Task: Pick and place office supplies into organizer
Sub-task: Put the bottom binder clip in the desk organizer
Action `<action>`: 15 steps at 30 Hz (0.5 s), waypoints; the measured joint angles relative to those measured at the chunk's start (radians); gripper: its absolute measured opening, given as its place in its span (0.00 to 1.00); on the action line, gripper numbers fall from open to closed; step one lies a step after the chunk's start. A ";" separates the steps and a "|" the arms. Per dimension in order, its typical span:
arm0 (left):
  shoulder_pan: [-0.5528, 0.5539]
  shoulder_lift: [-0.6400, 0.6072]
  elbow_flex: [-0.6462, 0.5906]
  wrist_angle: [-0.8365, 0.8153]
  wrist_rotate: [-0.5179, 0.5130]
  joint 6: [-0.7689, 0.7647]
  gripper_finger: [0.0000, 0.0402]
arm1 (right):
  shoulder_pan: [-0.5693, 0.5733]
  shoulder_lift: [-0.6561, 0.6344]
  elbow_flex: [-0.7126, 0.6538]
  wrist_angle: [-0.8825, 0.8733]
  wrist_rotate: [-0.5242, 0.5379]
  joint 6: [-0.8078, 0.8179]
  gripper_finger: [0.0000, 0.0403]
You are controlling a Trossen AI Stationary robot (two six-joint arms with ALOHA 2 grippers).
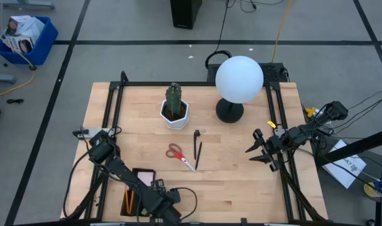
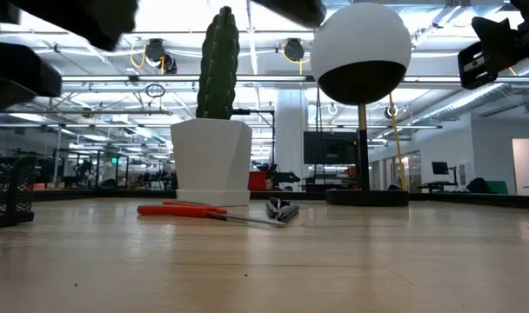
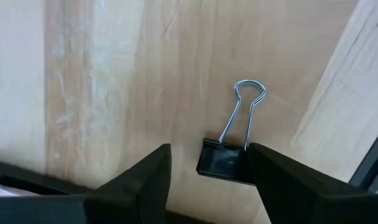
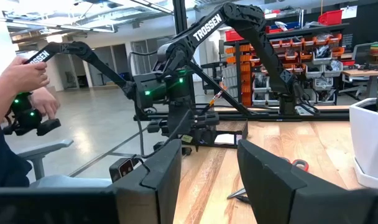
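In the left wrist view a small black binder clip (image 3: 223,163) lies flat on the wood, its silver wire handles (image 3: 245,106) pointing away from me. My left gripper (image 3: 209,148) is open, low over the table near its near edge (image 1: 172,199), with a finger on each side of the clip. The black organizer (image 1: 133,171) sits just left of it and holds a pink sticky pad (image 1: 144,177) and an orange pencil (image 1: 128,201). Red-handled scissors (image 1: 177,154) and dark pens (image 1: 197,147) lie mid-table. My right gripper (image 1: 251,150) waits open at the right side. My left gripper comes at the clip from above, pointing almost straight down, with a finger on either side of its black body. One finger (image 3: 276,180) stands right against the body's edge (image 3: 244,167). I cannot tell whether it touches. The clip lies flat on the table.
A cactus in a white faceted pot (image 1: 175,108) and a lamp with a white globe (image 1: 239,78) stand at the far side. In the right wrist view a person's hand (image 4: 24,71) shows in the room beyond the table. Bare wood lies between the scissors and the right arm.
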 joint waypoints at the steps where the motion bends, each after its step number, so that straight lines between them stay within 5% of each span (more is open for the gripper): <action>1: 0.005 0.000 0.000 0.000 0.020 0.008 0.54 | 0.000 0.000 0.000 0.000 0.000 0.000 0.38; 15: 0.013 -0.042 -0.002 0.001 0.059 0.049 0.50 | 0.000 0.000 0.000 0.000 0.000 0.000 0.38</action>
